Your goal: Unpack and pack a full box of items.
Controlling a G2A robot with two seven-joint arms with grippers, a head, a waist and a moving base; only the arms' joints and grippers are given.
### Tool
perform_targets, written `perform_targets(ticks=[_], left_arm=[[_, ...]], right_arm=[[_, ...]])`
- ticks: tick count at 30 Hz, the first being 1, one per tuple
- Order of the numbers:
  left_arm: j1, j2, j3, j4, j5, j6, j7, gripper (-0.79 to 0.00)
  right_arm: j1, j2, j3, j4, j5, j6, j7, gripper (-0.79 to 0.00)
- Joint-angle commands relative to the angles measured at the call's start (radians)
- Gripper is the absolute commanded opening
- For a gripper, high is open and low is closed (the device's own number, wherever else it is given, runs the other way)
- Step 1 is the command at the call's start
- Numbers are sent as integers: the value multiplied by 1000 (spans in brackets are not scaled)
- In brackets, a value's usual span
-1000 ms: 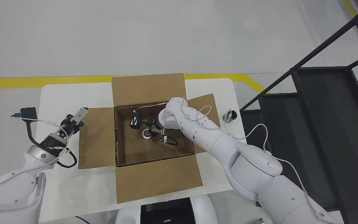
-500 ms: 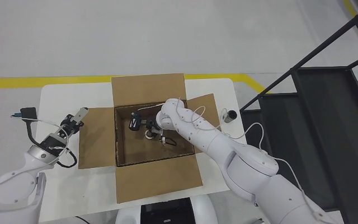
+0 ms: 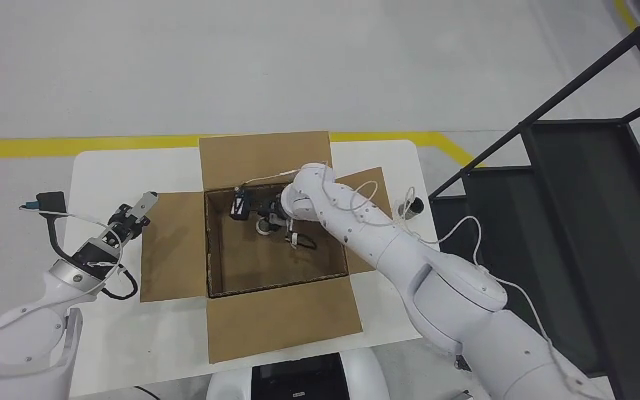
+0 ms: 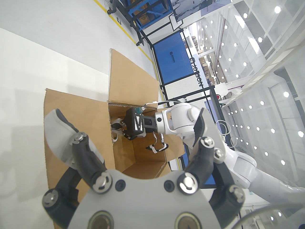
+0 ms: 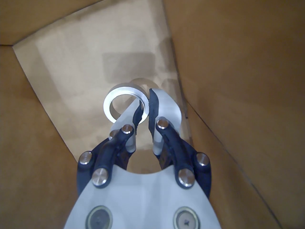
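The ring (image 5: 108, 103), a silver-grey band, is sitting inside the cardboard box (image 3: 265, 158). In the top view it is in the far part of the opening, toward 12 o'clock. The right gripper (image 5: 144, 107) is clamping it. One finger is passing through the hole and the other is pressing from outside, so the wall of the band is being pinched between the two dark pads. The hole is facing partly toward the wrist camera, and the brown floor of the box is showing through it. Whether the ring is touching that floor, I cannot tell.

The box is standing in the middle of the white table (image 3: 110, 175) with all four flaps folded outward. The right arm is entering it from about 4 o'clock, passing over the right flap.

The left gripper (image 3: 140, 207) is hanging at 9 o'clock of the box, above the outer edge of the left flap. Its fingers are spread wide and are holding nothing.

A small dark round object (image 3: 409, 207) is lying on the table at 3 o'clock, just beside the right flap. A yellow line (image 3: 100, 147) is running along the floor beyond the table, at 12 o'clock.
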Motion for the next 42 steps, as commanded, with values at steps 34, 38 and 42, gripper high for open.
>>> perform_targets(ticks=[34, 38, 42], left_arm=[[0, 0, 0, 0, 0, 0, 0, 0], [0, 0, 0, 0, 0, 0, 0, 0], [0, 0, 0, 0, 0, 0, 0, 0]], right_arm=[[-705, 341, 811, -1039, 312, -312, 69, -785], [-705, 341, 811, -1039, 312, -312, 69, -785], [-705, 341, 811, -1039, 312, -312, 69, -785]])
